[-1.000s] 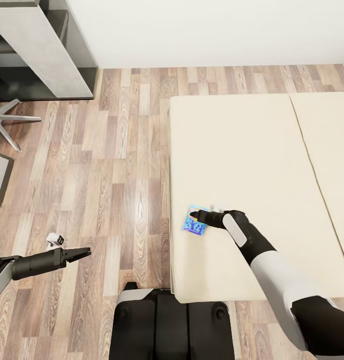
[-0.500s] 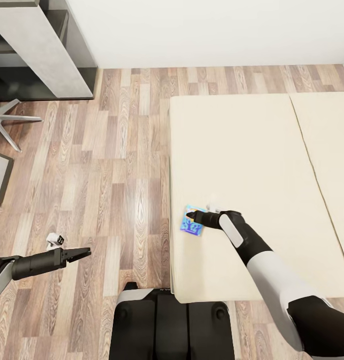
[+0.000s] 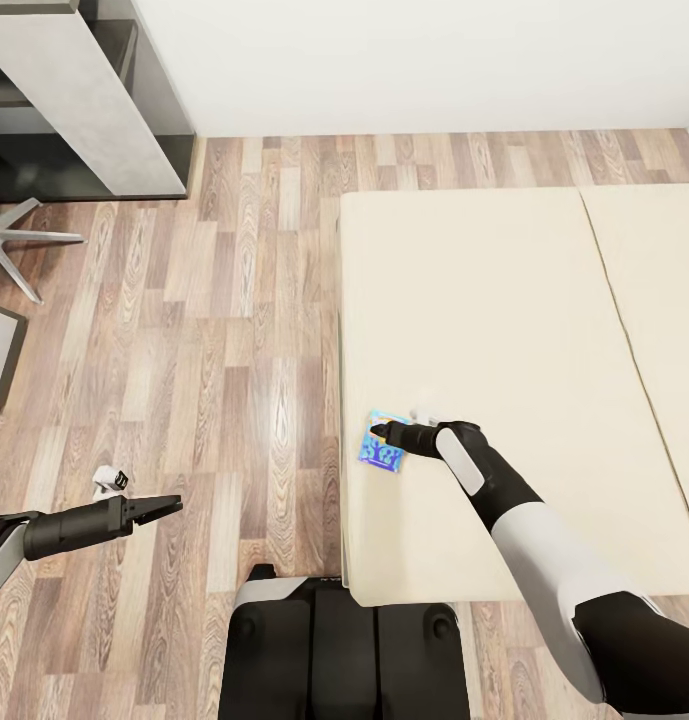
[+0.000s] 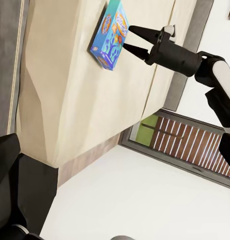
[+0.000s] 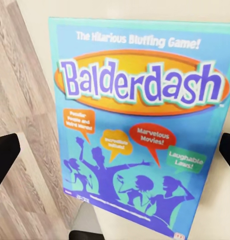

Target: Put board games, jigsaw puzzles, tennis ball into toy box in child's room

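The right hand (image 3: 382, 433) hangs just over the blue board game (image 3: 382, 450), its two dark fingers (image 4: 138, 41) spread apart, one to each side of the box (the right wrist view shows a fingertip at either edge of the cover, neither pressed against it). The box lies flat on the bed (image 3: 504, 330) close to the bed's left edge, near the corner nearest the robot. Its cover faces up, printed "Balderdash" in purple on an orange oval. Its long axis runs roughly from the robot toward the far wall, slightly skewed, with the title end at the far side. Past the bed's edge is the wood-plank floor (image 3: 234, 330). The left hand (image 3: 169, 505) hovers over that floor, well apart from the bed, its fingers spread wide apart around nothing. A corner of the grey surface (image 3: 84, 100) stands at the far left by the wall.
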Controlling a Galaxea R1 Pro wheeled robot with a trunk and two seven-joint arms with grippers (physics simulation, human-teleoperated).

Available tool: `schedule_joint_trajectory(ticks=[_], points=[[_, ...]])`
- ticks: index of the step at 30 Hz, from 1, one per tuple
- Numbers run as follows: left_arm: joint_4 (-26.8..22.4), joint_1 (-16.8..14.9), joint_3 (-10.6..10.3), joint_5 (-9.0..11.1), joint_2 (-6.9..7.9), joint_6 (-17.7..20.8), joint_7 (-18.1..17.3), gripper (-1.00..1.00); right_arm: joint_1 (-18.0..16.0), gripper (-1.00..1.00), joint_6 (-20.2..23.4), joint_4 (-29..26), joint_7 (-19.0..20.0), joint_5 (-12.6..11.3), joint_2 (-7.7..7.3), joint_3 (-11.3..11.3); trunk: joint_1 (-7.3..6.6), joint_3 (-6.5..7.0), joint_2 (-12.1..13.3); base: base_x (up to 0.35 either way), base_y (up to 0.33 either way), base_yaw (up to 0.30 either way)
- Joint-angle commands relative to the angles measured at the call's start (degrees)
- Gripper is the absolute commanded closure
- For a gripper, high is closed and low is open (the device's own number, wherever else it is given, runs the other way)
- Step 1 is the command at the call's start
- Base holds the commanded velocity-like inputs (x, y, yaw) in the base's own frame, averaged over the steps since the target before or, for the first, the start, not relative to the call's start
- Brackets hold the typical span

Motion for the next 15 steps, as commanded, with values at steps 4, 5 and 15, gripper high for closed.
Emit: schedule_joint_trajectory(ticks=[4,5,15], points=[[0.02,-0.03,-0.18,0.40,0.07,0.52,-0.01,-1.00,-0.02,-1.00,0.16,-0.01,-0.05,-0.17,-0.02,0.08,0.03,-0.06,-0.09,0.000,0.000,0.000],[0.02,-0.03,-0.18,0.40,0.07,0.52,-0.01,-1.00,-0.02,-1.00,0.15,-0.04,-0.05,-0.19,-0.02,0.08,0.03,-0.06,-0.09,0.000,0.000,0.000],[0.02,-0.03,-0.18,0.43,0.07,0.52,-0.01,-1.00,-0.02,-1.00,0.29,-0.09,0.29,-0.39,0.13,0.09,0.03,-0.06,-0.09,0.000,0.000,0.000]])
